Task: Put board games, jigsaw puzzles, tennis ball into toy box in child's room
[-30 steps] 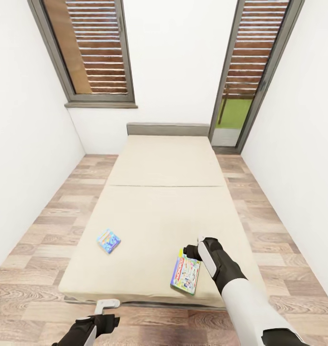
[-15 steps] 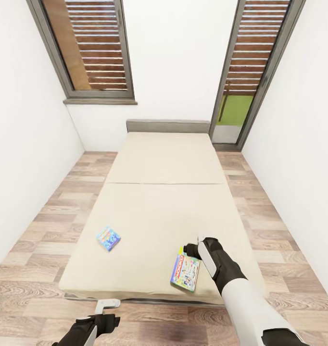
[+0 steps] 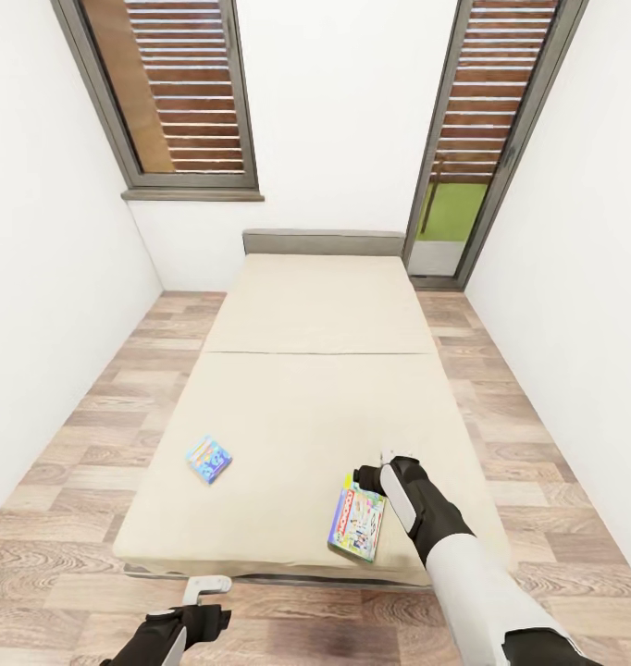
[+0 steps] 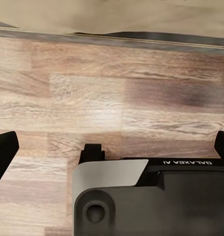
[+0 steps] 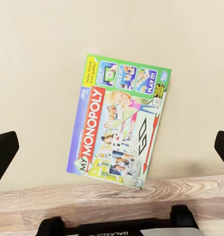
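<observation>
Two board games lie on the beige bed (image 3: 315,398). The Monopoly box (image 3: 357,524) rests flat near the foot edge at the right, and a small blue box (image 3: 209,459) lies further left. My right gripper (image 3: 371,480) hovers just above the far end of the Monopoly box. In the right wrist view the Monopoly box (image 5: 120,140) sits between that gripper's widely spread fingertips (image 5: 3,152), so it is open and holds nothing. My left gripper (image 3: 203,597) hangs low over the floor in front of the bed, open, with its fingertips (image 4: 2,153) far apart.
Wood floor (image 3: 93,416) runs along both sides of the bed between white walls. A shuttered window (image 3: 181,92) is at the back left and a glass door (image 3: 473,157) at the back right. The bed's foot edge (image 4: 112,37) lies just ahead of my left gripper.
The whole picture shifted slightly as the camera moved. The right gripper stays over the Monopoly box, and both games lie where they were.
</observation>
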Robot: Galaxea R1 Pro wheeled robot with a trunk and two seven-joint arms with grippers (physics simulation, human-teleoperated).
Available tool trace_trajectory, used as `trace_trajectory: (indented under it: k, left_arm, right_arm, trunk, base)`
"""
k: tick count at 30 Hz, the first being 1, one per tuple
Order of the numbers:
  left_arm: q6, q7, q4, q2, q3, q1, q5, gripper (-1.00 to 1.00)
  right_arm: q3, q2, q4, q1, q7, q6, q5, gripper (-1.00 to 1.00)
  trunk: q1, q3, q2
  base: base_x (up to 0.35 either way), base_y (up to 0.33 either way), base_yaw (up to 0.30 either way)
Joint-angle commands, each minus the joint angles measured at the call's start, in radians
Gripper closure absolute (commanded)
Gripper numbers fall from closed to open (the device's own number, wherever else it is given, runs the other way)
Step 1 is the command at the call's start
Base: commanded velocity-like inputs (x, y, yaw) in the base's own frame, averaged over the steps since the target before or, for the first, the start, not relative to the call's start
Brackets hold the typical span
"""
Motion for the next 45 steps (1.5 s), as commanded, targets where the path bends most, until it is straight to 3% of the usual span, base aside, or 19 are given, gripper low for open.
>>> trace_trajectory:
  k: [1,6,11,15,22,28,45]
  left_arm:
    - [0.006,-0.007,-0.003,-0.002,0.009,0.0,-0.01,-1.0]
    - [0.006,-0.007,-0.003,-0.004,0.009,-0.001,-0.01,-1.0]
    - [0.006,-0.007,-0.003,-0.005,0.009,-0.001,-0.01,-1.0]
    - [0.006,-0.008,-0.003,-0.005,0.008,0.0,-0.01,-1.0]
    - [0.006,-0.008,-0.004,-0.006,0.008,0.0,-0.01,-1.0]
    - [0.006,-0.008,-0.004,-0.006,0.008,-0.001,-0.01,-1.0]
    - [0.006,-0.008,-0.007,-0.006,0.008,-0.001,-0.01,-1.0]
  right_arm:
    - [-0.002,0.0,0.001,-0.017,-0.01,0.004,-0.012,-1.0]
    - [-0.007,0.0,0.051,-0.125,-0.016,0.032,-0.013,-1.0]
    - [-0.011,0.0,0.252,-0.297,-0.026,0.049,-0.013,-1.0]
    - [-0.013,0.0,0.322,-0.378,-0.032,0.053,-0.013,-1.0]
    - [-0.027,0.0,0.343,-0.407,-0.039,0.053,-0.013,-1.0]
    - [-0.08,0.0,0.346,-0.409,-0.039,0.034,-0.011,-1.0]
    - [-0.093,0.0,0.346,-0.399,-0.037,-0.008,0.002,-1.0]
  trunk:
    - [0.0,-0.001,-0.001]
    - [0.0,-0.001,-0.001]
    - [0.0,-0.001,-0.001]
    - [0.0,-0.001,-0.001]
    - [0.0,-0.001,-0.001]
    - [0.0,-0.001,-0.001]
    - [0.0,-0.003,-0.001]
  base:
    - [0.0,0.0,0.0]
    - [0.0,0.0,0.0]
    - [0.0,0.0,0.0]
    - [0.0,0.0,0.0]
    - [0.0,0.0,0.0]
    - [0.0,0.0,0.0]
    - [0.0,0.0,0.0]
